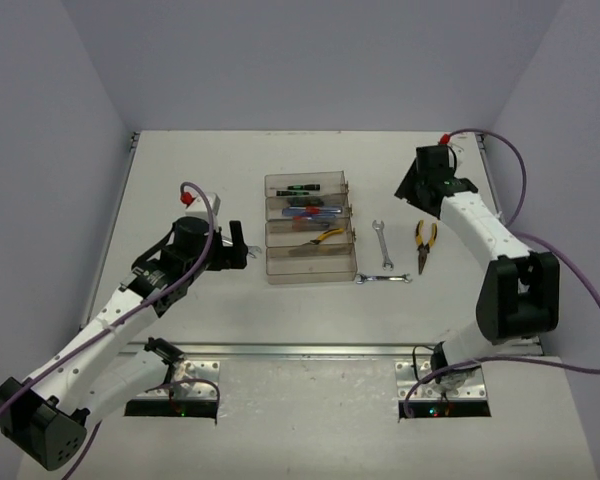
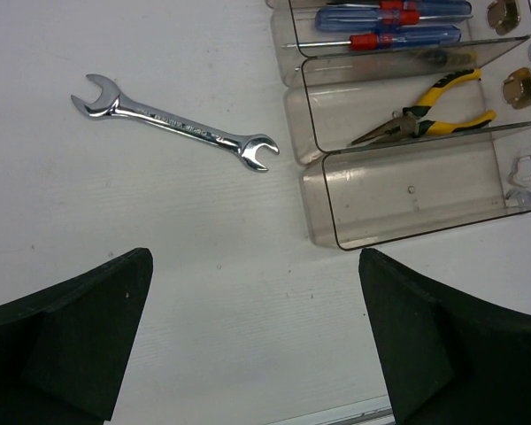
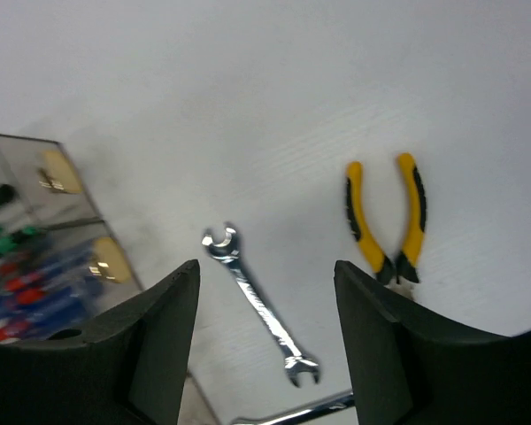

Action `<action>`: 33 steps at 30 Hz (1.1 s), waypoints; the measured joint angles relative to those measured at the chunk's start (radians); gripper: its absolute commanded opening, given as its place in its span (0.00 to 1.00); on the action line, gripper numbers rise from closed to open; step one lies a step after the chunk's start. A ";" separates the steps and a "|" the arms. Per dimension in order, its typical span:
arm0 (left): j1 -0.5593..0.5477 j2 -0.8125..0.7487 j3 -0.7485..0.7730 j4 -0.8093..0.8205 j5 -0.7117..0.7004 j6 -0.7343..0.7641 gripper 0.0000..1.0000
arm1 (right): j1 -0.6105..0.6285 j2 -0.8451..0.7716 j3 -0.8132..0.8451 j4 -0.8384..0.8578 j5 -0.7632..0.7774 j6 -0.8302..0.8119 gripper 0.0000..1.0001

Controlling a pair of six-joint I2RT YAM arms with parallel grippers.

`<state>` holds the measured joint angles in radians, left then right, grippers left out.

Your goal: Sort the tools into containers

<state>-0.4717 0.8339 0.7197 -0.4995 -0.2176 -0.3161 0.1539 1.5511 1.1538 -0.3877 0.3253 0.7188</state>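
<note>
Top external view, nearest first: the left gripper (image 2: 255,276) hovers above the table just left of the trays (image 1: 310,277), its fingers (image 2: 71,341) spread wide with nothing between them. A left wrench (image 2: 177,133) lies flat on the table (image 1: 280,320) just ahead of it, near the trays but not touching. Off the trays' near right corner a crosswise wrench (image 1: 383,279) lies just beside the trays. A little farther, a lengthwise wrench (image 1: 383,242) lies parallel to the row, and loose pliers (image 1: 425,245) sit to its right, handles pointing away and slightly splayed. Inside the row, the second compartment from the front holds tray pliers (image 2: 425,119), the next holds blue-and-red screwdrivers (image 2: 389,22), and the farthest holds green-marked screwdrivers (image 1: 305,186). Farthest back, the right gripper (image 3: 267,274) hovers above the table beyond the loose pliers, its two fingers (image 3: 150,354) parted and holding nothing, looking down on the lengthwise wrench and those pliers.
</note>
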 measured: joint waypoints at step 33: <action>0.000 0.011 0.000 -0.005 0.001 0.000 1.00 | -0.150 0.481 0.213 -0.229 -0.176 -0.331 0.00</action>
<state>-0.4717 0.8444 0.7197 -0.5049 -0.2169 -0.3161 0.0040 2.0316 1.3667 -0.6166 0.1496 0.3879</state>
